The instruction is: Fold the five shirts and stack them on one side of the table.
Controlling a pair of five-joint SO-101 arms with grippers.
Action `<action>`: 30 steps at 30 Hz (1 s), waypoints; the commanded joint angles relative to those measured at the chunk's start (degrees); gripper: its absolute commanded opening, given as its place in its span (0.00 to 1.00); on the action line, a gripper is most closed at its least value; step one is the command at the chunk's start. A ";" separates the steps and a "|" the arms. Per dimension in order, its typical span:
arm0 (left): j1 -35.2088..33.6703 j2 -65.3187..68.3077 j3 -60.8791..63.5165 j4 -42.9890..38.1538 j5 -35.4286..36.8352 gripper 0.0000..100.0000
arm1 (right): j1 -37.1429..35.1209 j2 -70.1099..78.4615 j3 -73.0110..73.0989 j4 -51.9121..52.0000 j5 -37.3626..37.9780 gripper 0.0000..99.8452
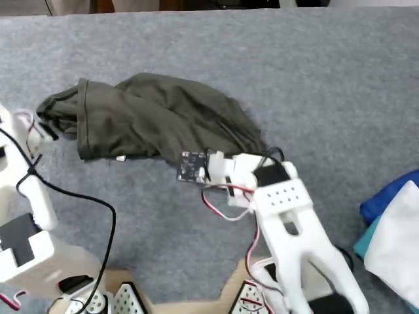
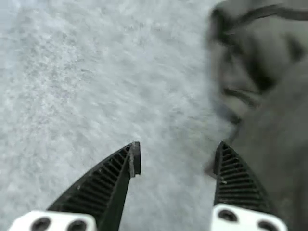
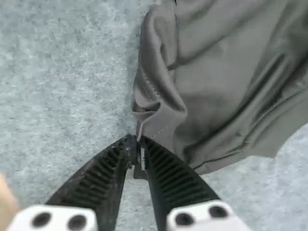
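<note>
Your right jaws pinch the hem of the shirt (image 1: 157,121) crumpled on the desk (image 1: 327,78), left jaws spread just beside its other end, likely so you can pull it flat before folding; stack (image 1: 396,235) sits at the right edge.

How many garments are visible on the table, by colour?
Olive shirt, crumpled, mid-table: 1
Blue garment, in the pile at the high view's right edge: 1
Teal garment, same pile: 1
White garment, top of that pile: 1
Total: 4 visible. The frame cuts the pile off, so it may hold more.
</note>
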 commanded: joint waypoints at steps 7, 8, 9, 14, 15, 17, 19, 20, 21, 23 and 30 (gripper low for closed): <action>11.87 -0.04 -13.19 19.69 2.55 0.26 | 7.16 22.55 -16.84 -7.30 -3.34 0.00; 12.22 0.13 -11.78 19.78 2.55 0.26 | 7.87 24.57 -18.15 -7.38 -3.34 0.00; 12.22 0.31 -10.11 19.69 2.55 0.26 | 8.57 26.42 -19.30 -7.82 -3.34 0.00; 10.20 0.31 -1.49 18.73 0.00 0.25 | 10.51 31.69 -19.91 -13.89 -3.34 0.00; 10.20 0.22 0.79 17.41 -0.79 0.25 | 10.68 32.48 -19.91 -14.77 -3.34 0.00; 10.55 0.22 5.36 13.01 -2.55 0.25 | 11.12 34.51 -19.91 -16.79 -3.43 0.00; 11.43 0.40 9.14 8.26 -3.52 0.25 | 11.03 36.44 -19.91 -18.37 -3.43 0.00; 11.78 0.66 10.90 5.80 -3.69 0.25 | 10.95 37.05 -20.00 -18.73 -3.43 0.00; 11.87 0.66 12.75 3.34 -4.22 0.25 | 11.12 37.58 -20.26 -18.81 -3.43 0.00; 11.96 0.66 15.38 -0.97 -4.31 0.25 | 11.30 37.85 -20.97 -18.81 -3.43 0.00; 12.04 0.75 17.32 -13.89 -0.09 0.25 | 12.00 38.11 -21.23 -18.81 -3.43 0.00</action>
